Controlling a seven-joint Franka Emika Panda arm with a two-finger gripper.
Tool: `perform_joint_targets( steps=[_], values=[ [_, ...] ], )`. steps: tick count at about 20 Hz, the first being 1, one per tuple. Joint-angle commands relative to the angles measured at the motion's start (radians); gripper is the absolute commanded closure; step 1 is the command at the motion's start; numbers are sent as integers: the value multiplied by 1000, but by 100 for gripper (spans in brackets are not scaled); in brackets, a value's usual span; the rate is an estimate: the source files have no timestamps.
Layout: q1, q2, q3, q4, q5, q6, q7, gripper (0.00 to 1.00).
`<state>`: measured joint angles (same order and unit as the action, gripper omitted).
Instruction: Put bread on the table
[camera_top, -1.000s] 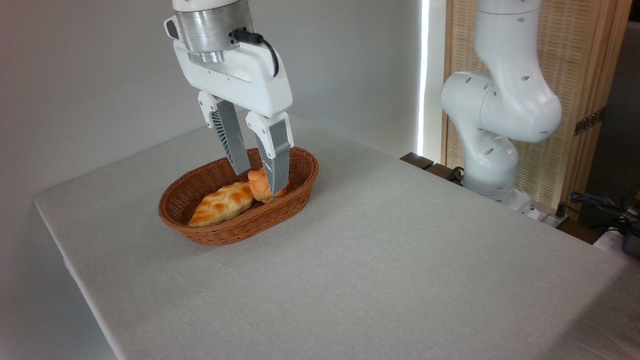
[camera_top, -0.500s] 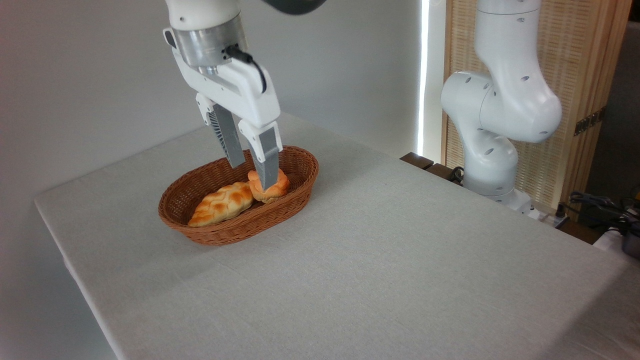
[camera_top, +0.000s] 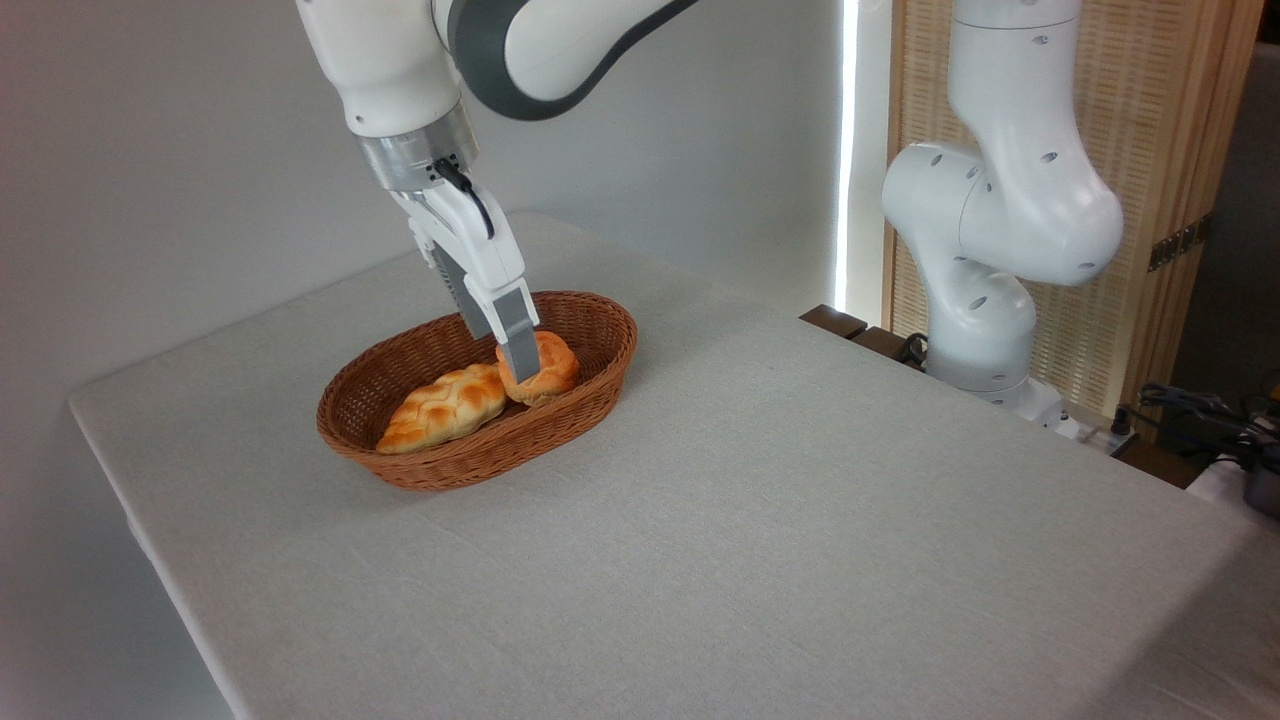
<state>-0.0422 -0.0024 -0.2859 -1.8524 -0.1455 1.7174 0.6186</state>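
2 loaves lie in the wicker basket (camera_top: 400, 400) at the far left of the tabletop (camera_top: 760, 520): the round bread (camera_top: 545, 362) at its right end, just beside the longer braided loaf (camera_top: 445, 405). Over the last second the pincer (camera_top: 515, 370) has sunk and turned edge-on, its fingers still above the bread. They are not clenched; closing on the bread looks next.

No text, label, brand, number or sign can be read anywhere in the frame, neither on the robot arm nor on anything else in view.
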Motion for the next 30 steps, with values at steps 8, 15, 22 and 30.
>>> perform_joint_targets(
  steps=[8,15,22,30],
  values=[
    [-4,-2,-85,-148,-66,137,-3,0],
    [-4,41,-111,-157,-98,154,-5,0],
    [-4,42,-113,-168,-98,159,-2,74],
    [-4,42,-113,-168,-95,151,0,84]
  ],
)
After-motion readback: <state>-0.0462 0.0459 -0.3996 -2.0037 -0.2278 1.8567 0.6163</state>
